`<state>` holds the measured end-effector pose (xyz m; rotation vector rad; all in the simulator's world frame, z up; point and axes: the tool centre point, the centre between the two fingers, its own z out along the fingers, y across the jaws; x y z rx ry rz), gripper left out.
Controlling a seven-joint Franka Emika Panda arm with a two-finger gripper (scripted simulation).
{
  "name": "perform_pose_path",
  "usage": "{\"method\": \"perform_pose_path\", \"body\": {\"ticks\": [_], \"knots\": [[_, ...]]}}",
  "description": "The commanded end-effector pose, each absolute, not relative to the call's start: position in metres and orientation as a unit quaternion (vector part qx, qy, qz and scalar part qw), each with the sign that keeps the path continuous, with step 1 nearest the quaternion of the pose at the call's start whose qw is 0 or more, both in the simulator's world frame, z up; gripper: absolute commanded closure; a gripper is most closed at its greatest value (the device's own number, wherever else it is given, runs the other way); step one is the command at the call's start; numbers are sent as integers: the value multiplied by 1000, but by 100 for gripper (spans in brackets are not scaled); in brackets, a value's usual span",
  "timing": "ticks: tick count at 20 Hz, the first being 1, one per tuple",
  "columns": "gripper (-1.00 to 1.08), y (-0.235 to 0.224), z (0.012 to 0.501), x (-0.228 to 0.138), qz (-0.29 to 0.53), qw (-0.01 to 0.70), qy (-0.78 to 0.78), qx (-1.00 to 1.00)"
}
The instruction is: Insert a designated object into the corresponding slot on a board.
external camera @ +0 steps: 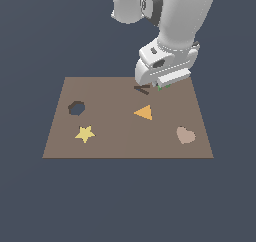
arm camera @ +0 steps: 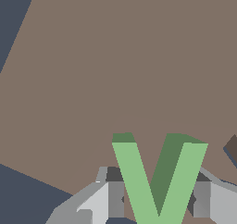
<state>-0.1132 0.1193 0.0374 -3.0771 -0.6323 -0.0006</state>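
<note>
hand (arm camera: 157,204) pinching flat bright green V-shaped piece (arm camera: 157,181) | near dark chevron slot (external camera: 142,89), at its 3 o'clock | brown rectangular board (external camera: 115,136) | insertion not yet done

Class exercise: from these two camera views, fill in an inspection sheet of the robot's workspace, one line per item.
Surface: flat brown rectangular board on a dark blue-grey floor.
Job's things: bright green V-shaped piece between the fingers; dark V-shaped slot beside the hand, unfilled.
Clutter: orange triangle, yellow star, pink heart, dark octagonal hole.
Grippers: hand low over the board's far edge, closed on the green piece.
Cables: nothing seen.
Surroundings: nothing seen.
</note>
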Motion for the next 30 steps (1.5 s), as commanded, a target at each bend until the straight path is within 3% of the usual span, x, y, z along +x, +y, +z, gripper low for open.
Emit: {"method": "perform_pose_path", "body": {"ticks": [1,16,30], "knots": [[108,112,38,-115,0,0,-247,-969],[108,71,39,-110,0,0,-486,-874],[108,52,40,-98,0,0,-603,-798]]}}
